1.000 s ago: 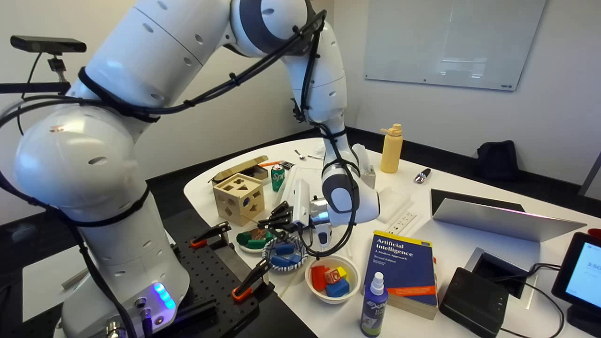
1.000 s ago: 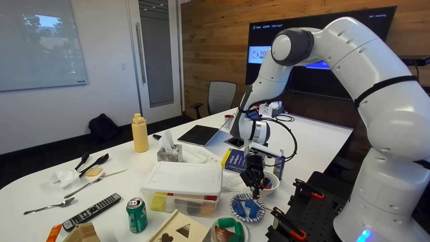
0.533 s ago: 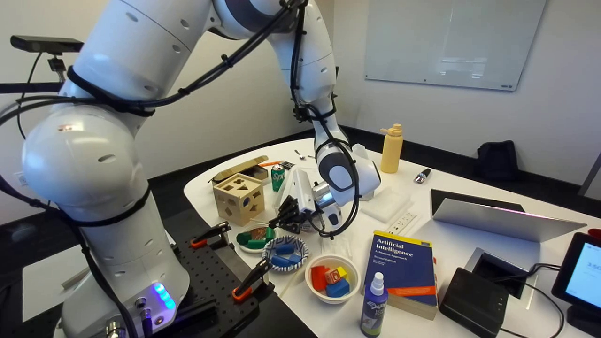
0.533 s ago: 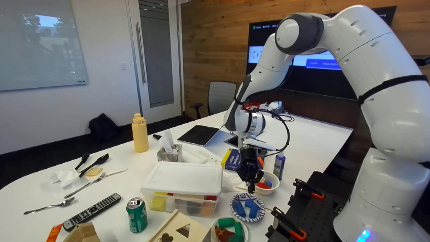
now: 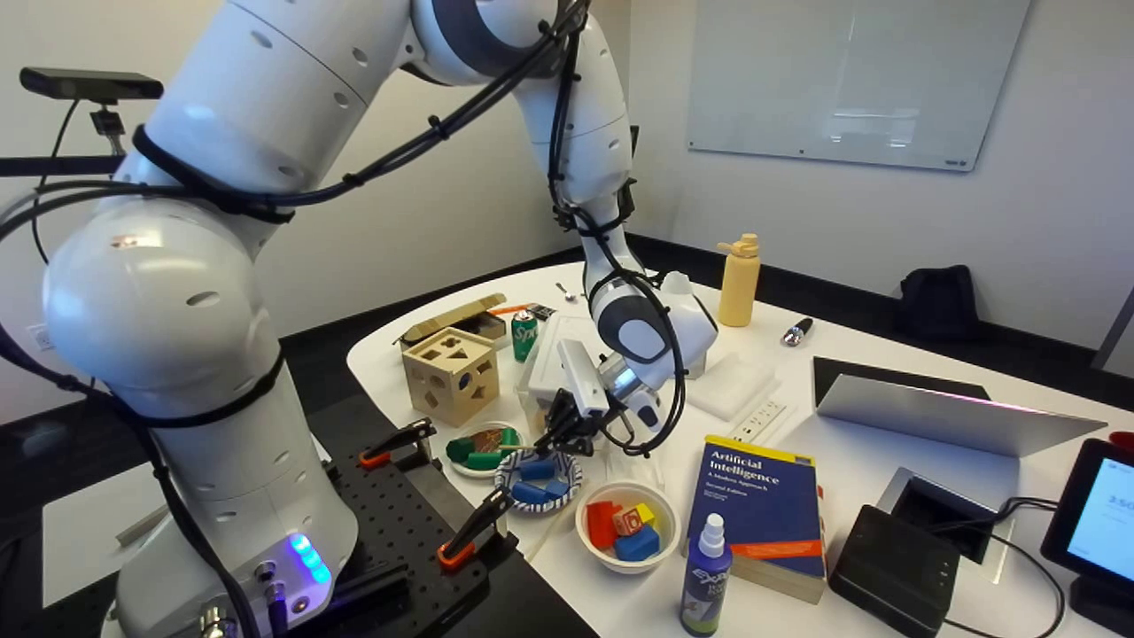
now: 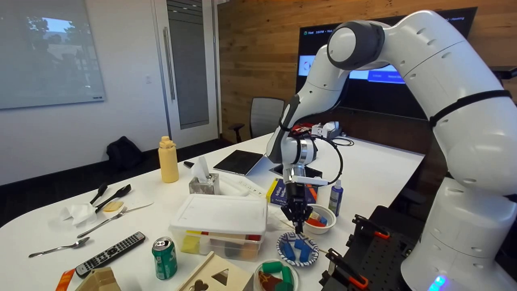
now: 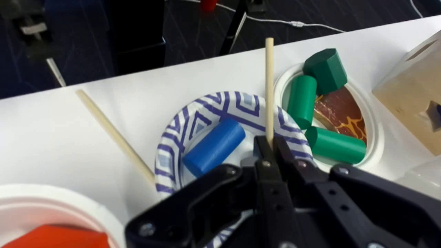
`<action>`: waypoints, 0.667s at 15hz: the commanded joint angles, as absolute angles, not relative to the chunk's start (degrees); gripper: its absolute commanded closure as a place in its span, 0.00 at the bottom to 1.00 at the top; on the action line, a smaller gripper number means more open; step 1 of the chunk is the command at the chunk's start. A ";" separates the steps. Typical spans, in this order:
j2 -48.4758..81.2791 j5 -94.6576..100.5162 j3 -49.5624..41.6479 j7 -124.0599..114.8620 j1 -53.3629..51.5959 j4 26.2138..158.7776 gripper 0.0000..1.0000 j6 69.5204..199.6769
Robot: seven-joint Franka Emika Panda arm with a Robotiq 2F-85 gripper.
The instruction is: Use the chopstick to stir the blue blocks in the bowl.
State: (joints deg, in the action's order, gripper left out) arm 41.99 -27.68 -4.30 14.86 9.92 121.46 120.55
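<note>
The bowl is a shallow paper bowl with a purple-and-white patterned rim [image 7: 175, 132]; it shows in both exterior views [image 5: 578, 483] [image 6: 279, 247]. Several blue blocks lie in it, one clear in the wrist view [image 7: 214, 148], others hidden there behind my fingers but seen in an exterior view [image 6: 305, 254]. My gripper [image 7: 270, 144] is shut on a thin wooden chopstick [image 7: 269, 86]. The stick runs forward from the fingertips, over the bowl and past its far rim. In both exterior views my gripper [image 5: 542, 446] [image 6: 298, 231] is just above the bowl's edge.
A second chopstick [image 7: 115, 132] lies on the table beside the bowl. A plate of green blocks [image 7: 377, 144] adjoins the bowl. A white bowl of coloured blocks [image 6: 332, 226], a lidded plastic box [image 6: 220, 218], a wooden shape box [image 5: 452, 377] and clamps [image 5: 478, 527] stand around.
My gripper has swung away from the robot's base side, lowering a little, still with the chopstick. The bowl and blue blocks look unmoved.
</note>
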 commanded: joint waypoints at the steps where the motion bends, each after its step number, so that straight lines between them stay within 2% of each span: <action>1: 42.77 -25.27 -3.08 11.17 10.39 119.26 0.98 123.12; 10: 49.48 -22.81 -2.43 8.62 11.10 110.48 0.98 122.22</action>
